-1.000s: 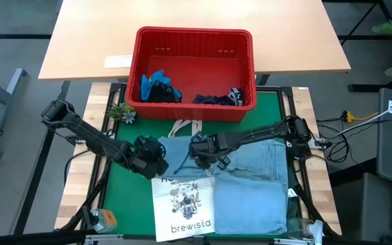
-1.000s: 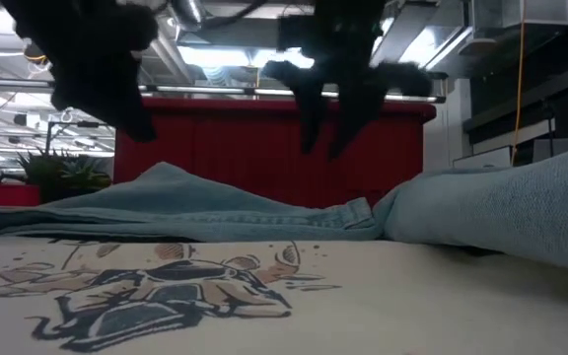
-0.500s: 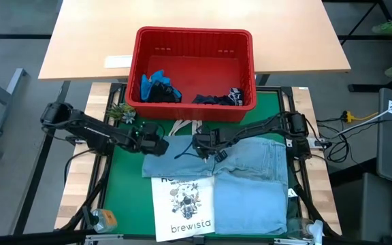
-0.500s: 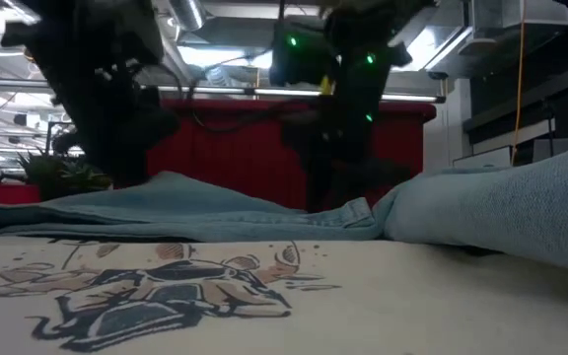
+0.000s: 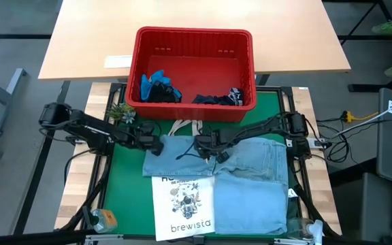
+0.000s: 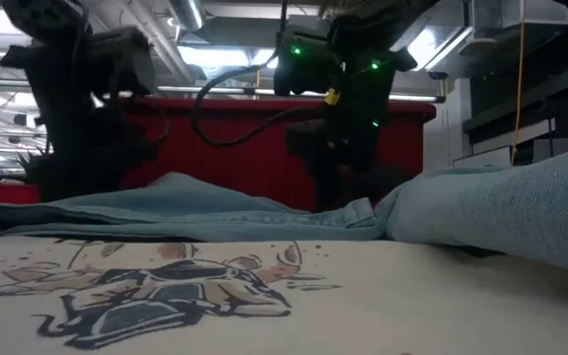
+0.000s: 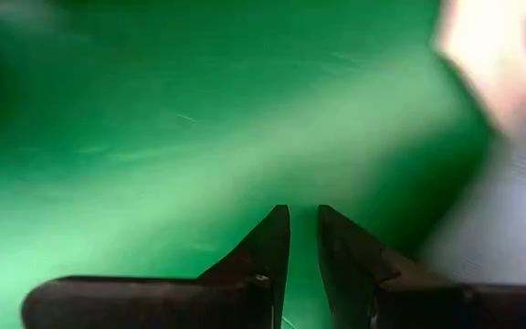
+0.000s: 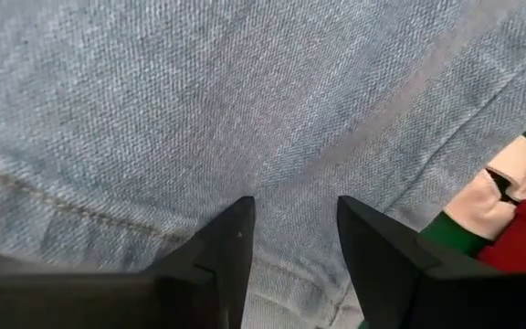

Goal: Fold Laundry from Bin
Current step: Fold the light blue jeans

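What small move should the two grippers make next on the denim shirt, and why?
Probably lower and close: the right gripper hovers open over the denim shirt, holding nothing. The left gripper, nearly shut, sits over green mat at the shirt's far edge. Both need a grip on that edge before folding.

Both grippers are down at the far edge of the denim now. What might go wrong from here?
The tote bag lies partly under the denim shirt's left part, so pulling the denim may drag it along. The right gripper has open fingers above plain cloth and may pinch both layers. The left gripper points at bare green mat and could miss the edge.
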### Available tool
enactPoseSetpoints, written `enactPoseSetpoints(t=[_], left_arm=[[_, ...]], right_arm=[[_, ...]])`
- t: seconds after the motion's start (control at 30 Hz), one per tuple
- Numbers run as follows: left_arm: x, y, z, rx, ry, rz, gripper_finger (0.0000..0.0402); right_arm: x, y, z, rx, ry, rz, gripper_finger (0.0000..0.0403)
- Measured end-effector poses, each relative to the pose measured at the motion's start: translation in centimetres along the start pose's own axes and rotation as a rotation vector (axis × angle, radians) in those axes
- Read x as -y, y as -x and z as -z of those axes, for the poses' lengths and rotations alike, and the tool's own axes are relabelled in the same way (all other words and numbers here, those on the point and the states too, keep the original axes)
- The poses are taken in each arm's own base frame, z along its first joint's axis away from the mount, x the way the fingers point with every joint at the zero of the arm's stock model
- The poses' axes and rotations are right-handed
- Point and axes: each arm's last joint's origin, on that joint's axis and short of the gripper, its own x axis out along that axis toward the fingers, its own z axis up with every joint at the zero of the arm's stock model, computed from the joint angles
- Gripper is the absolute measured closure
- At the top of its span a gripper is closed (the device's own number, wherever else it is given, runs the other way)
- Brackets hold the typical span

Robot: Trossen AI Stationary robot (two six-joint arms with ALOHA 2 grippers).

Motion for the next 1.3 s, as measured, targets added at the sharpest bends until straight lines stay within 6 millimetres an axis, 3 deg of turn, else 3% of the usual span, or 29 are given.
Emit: enactPoseSetpoints(t=[0.2, 0.4, 0.6, 0.87, 1.03, 1.3], left_arm=[[1.1, 2.9, -1.5, -0.005, -0.048, 0.13, 0.0347], [1.7, 5.6, -3.1, 0.07, -0.046, 0.246, 0.0347], [1.6, 6.4, -3.4, 0.098, -0.055, 0.272, 0.0347], [1.6, 6.6, -3.4, 0.107, -0.118, 0.285, 0.0347], [2.9, 5.9, -3.5, 0.147, -0.101, 0.324, 0.0347], [4.3, 1.8, -2.2, 0.186, -0.161, 0.146, 0.0347]], right_arm=[[1.3, 1.8, -1.0, 0.03, -0.008, 0.015, 0.0242], [1.7, 2.5, -1.3, 0.031, -0.008, 0.017, 0.0242], [1.6, 2.2, -1.3, 0.019, -0.018, 0.014, 0.0242], [1.6, 2.3, -1.2, 0.017, -0.028, 0.013, 0.0242], [1.7, 2.3, -1.3, 0.025, -0.034, 0.021, 0.0242], [1.7, 1.4, -1.6, 0.033, -0.091, 0.058, 0.0242]])
